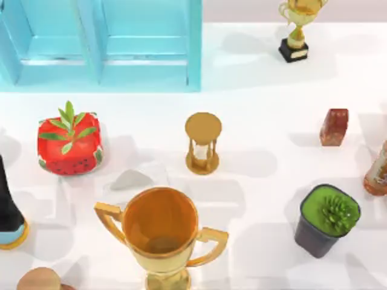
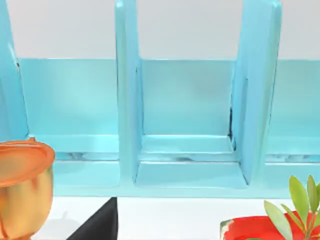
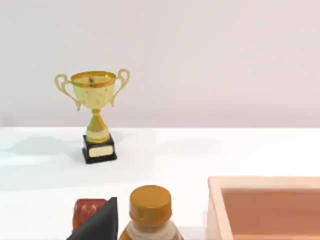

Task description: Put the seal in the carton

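Whether either gripper's fingers are parted or closed cannot be told. Nearest, a large gold trophy [image 1: 160, 232] is standing; farther right, the seal [image 1: 334, 127] is sitting upright on the table [image 1: 260, 109]; farthest right, the salmon-orange carton is waiting.

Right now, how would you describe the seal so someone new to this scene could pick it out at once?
Start at the small trophy on a black base at the table's far right. Nearer than it, by the right edge, stands the seal, with the green succulent pot nearer still. It is a glossy, mottled reddish-brown rectangular block, unlike the rounded orange-brown bottle beside it.
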Robot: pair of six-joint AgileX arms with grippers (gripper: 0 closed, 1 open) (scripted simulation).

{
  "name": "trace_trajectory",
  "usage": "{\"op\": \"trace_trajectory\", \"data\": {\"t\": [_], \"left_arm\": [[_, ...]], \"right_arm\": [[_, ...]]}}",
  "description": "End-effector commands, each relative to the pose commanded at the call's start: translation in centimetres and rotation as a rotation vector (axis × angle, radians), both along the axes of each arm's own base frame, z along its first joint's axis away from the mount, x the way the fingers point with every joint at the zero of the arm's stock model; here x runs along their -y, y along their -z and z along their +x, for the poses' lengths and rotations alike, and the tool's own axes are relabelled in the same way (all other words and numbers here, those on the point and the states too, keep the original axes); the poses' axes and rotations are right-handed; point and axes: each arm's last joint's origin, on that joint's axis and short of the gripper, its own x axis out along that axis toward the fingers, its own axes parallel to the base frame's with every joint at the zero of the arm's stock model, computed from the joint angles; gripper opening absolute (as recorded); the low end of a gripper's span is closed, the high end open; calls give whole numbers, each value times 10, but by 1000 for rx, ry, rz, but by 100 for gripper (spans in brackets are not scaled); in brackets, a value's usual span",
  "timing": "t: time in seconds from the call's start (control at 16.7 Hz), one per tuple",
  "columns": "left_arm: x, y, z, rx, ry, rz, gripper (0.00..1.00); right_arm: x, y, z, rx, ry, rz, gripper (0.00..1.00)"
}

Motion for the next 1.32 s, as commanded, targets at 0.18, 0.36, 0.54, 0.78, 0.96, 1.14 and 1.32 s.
{"op": "trace_trajectory", "data": {"t": [0.18,0.36,0.54,0.78,0.96,1.14,1.32], "left_arm": [[0,0,0,0,0,0,100],[0,0,0,0,0,0,100],[0,0,0,0,0,0,100],[0,0,0,0,0,0,100],[0,0,0,0,0,0,100],[0,0,0,0,0,0,100],[0,0,0,0,0,0,100]], "right_arm": [[0,-2,0,-6,-1,1,100],[-1,-16,1,-66,-10,9,100],[-3,-46,8,-180,-20,23,100],[-8,-94,36,-396,-35,44,100],[-14,-126,74,-585,-44,57,100],[-25,-147,123,-781,-49,63,100],[-38,-152,177,-971,-46,62,100]]}}
